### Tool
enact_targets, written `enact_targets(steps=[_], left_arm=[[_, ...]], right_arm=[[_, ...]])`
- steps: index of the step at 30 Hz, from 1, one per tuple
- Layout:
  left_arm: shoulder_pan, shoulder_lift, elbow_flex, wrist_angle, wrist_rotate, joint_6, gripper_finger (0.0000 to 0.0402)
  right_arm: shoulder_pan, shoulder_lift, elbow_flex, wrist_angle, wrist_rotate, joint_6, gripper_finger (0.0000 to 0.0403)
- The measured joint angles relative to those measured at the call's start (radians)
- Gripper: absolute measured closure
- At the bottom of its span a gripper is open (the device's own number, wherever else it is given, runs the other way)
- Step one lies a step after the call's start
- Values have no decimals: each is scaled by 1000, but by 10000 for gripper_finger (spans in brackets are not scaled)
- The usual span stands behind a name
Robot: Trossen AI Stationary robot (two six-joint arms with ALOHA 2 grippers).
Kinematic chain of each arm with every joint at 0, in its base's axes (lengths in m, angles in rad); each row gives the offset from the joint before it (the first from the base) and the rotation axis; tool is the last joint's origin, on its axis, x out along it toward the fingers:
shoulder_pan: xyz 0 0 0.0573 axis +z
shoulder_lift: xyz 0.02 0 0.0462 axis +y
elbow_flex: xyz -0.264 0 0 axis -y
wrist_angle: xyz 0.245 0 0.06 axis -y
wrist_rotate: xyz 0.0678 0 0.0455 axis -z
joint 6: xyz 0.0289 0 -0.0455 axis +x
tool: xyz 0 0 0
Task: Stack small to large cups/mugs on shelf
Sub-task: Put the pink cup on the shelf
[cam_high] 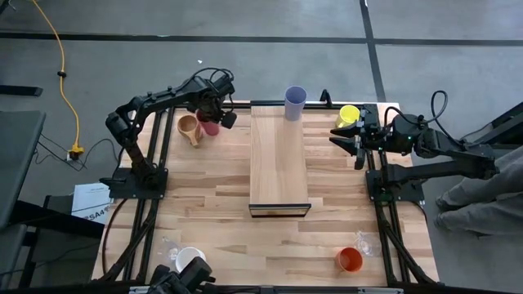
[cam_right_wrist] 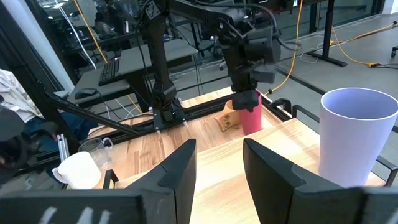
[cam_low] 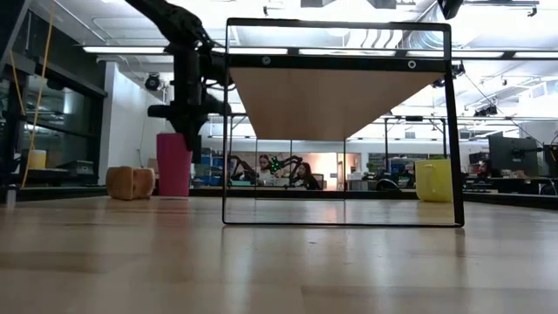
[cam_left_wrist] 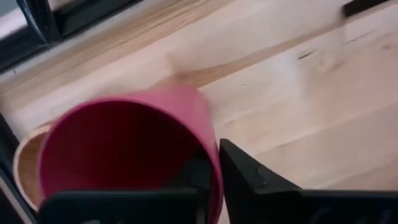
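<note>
Left gripper (cam_high: pixel 214 120) is clamped on the rim of the crimson tumbler (cam_high: pixel 208 125), at about 10 o'clock on the table (cam_high: pixel 204 212).

In the left wrist view one finger (cam_left_wrist: pixel 249 177) is outside the wall of the tumbler and the other is inside, with the tan wooden cup (cam_high: pixel 190 129) touching the tumbler on its 9 o'clock side. The shelf (cam_high: pixel 278 163) runs from the centre toward 12 o'clock, and the lavender tumbler (cam_high: pixel 295 103) stands upright on its far end. The right gripper (cam_high: pixel 347 137) waits at 2 o'clock with its fingers apart and empty, just beside the yellow mug (cam_high: pixel 348 116). The white mug (cam_high: pixel 189 260) is at 7 o'clock and the orange tumbler (cam_high: pixel 349 260) at 5 o'clock, with a clear glass (cam_high: pixel 366 242) near it.
</note>
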Motion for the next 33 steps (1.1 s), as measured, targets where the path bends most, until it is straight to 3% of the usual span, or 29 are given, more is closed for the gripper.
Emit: enact_targets(steps=[7,13,18,24,29,33], left_arm=[[0,-114,168,-10,14,89,397],[-22,-339,236,104,59,119,399],[-150,-598,69,289,119,52,400],[-458,-876,-267,629,56,-101,400],[-685,-1004,-505,920,18,-67,401],[-773,-1040,-606,1109,18,-6,401]], right_arm=[[0,0,0,0,8,0,279],[0,0,0,0,9,2,279],[0,0,0,0,9,9,279],[0,0,0,0,8,9,279],[0,0,0,4,2,50,279],[0,5,0,60,-80,82,279]])
